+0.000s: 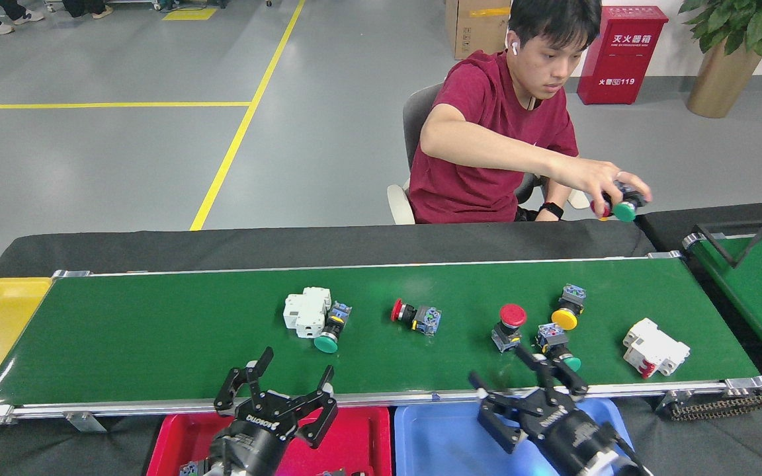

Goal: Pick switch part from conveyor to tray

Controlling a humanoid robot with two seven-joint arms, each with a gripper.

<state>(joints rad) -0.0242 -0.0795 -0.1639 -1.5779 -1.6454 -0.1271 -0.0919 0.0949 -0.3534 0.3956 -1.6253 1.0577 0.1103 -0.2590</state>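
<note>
Both grippers' fingers spread wide, empty. Red tray (354, 436): few switch parts (190, 469). Blue tray (440, 439): nothing seen.

Left gripper (278, 385): raised from lower edge, fingers spread wide, holding nothing. Right gripper (528, 375): raised at lower right, fingers likewise splayed apart, empty.

Person (487, 132) in dark red shirt seated centre top. Red fire box (621, 56), potted plant (728, 59) upper right. Cardboard box (473, 26) top centre. Yellow floor lines (222, 172) upper left.
</note>
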